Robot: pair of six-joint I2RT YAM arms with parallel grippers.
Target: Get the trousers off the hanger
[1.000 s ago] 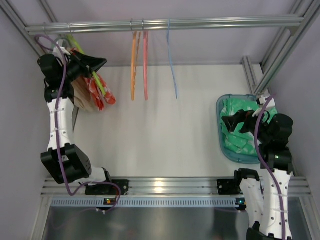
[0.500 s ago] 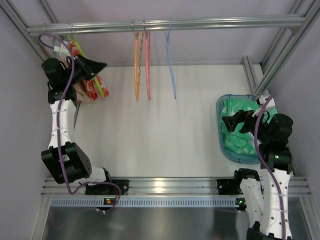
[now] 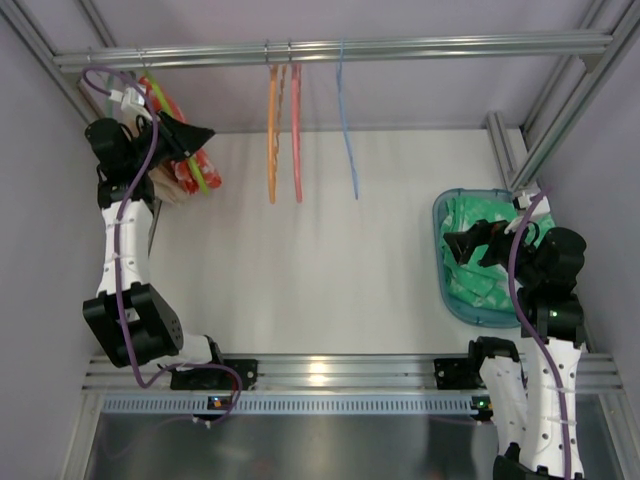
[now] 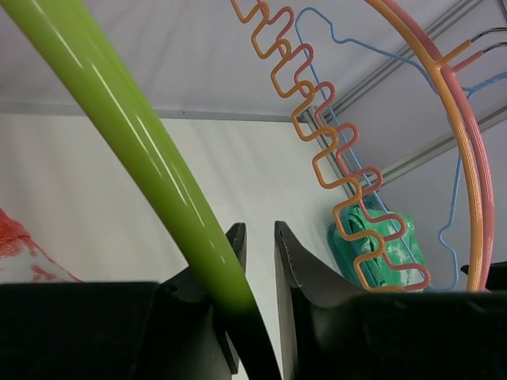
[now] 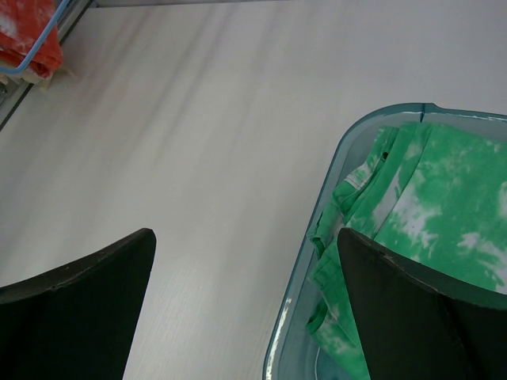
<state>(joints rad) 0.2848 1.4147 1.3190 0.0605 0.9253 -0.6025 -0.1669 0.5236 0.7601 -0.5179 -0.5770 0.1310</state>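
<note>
The lime hanger (image 3: 203, 178) hangs at the far left end of the rail, with the red-orange trousers (image 3: 187, 169) draped on it. My left gripper (image 3: 203, 133) is at the hanger, above the trousers. In the left wrist view the lime bar (image 4: 135, 134) runs slantwise across the left finger down into the base of the nearly closed jaws (image 4: 260, 233), and a corner of the trousers (image 4: 16, 245) shows at the lower left. My right gripper (image 3: 450, 245) is open and empty above the basket, far from the hanger; it also shows in the right wrist view (image 5: 245, 237).
A tan garment (image 3: 160, 187) hangs behind the trousers. Orange (image 3: 272, 140), pink (image 3: 295, 140) and blue (image 3: 346, 130) hangers hang from the rail (image 3: 420, 45). A teal basket (image 3: 441, 285) with green-and-white cloth (image 3: 480, 275) stands at the right.
My left gripper has moved down a little, and the lime hanger and trousers went with it. The other hangers swayed slightly. The right arm has not moved.
</note>
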